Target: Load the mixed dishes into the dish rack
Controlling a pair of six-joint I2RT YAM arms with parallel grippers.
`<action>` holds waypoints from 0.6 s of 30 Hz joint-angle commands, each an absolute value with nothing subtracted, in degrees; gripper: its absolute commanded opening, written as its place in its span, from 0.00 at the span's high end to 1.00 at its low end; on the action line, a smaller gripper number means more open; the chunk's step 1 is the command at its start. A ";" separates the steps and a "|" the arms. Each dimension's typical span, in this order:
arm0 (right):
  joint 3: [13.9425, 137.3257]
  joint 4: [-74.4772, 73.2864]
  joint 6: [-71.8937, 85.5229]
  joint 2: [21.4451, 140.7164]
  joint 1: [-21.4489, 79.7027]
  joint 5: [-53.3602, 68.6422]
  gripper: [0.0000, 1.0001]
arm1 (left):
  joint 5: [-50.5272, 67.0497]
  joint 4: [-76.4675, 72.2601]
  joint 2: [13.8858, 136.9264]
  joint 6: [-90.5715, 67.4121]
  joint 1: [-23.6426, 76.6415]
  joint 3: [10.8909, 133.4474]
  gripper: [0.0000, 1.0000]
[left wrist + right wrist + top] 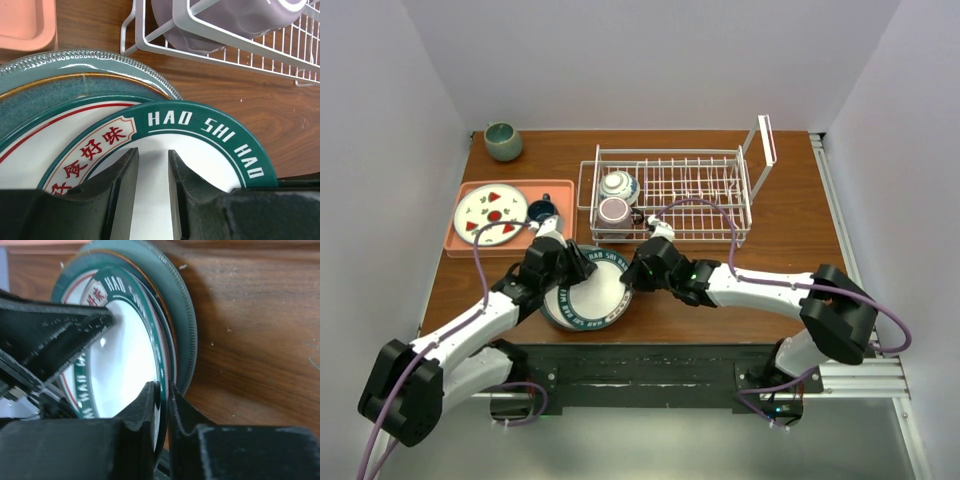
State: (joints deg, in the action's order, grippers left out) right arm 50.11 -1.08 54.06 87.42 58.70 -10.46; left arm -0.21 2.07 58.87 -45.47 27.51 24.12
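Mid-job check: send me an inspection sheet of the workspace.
Surface: wooden table, no spills seen.
Job's things: patterned bowl and pink mug in dish rack; lettered plate tops plate stack in front of it.
Clutter: pink tray holding fruit-marked plate and dark cup; grey-green cup back left.
Claws: right claw shut on lettered plate's rim; left claw open over its face.
Cables: purple cable loops over rack's front edge.
Surroundings: white walls.

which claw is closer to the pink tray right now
Left. The left claw is over the left side of the lettered plate, just off the near right corner of the pink tray. The right claw pinches that plate's right rim, farther from the tray.
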 commanded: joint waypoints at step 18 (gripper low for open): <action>59.05 -16.69 37.54 67.33 58.97 -18.54 1.00 | -14.67 25.22 44.21 -40.43 27.60 34.45 0.05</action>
State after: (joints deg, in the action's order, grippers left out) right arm 52.40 -14.59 42.81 72.40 58.81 -15.51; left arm -8.40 21.74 46.44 -42.63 27.66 31.11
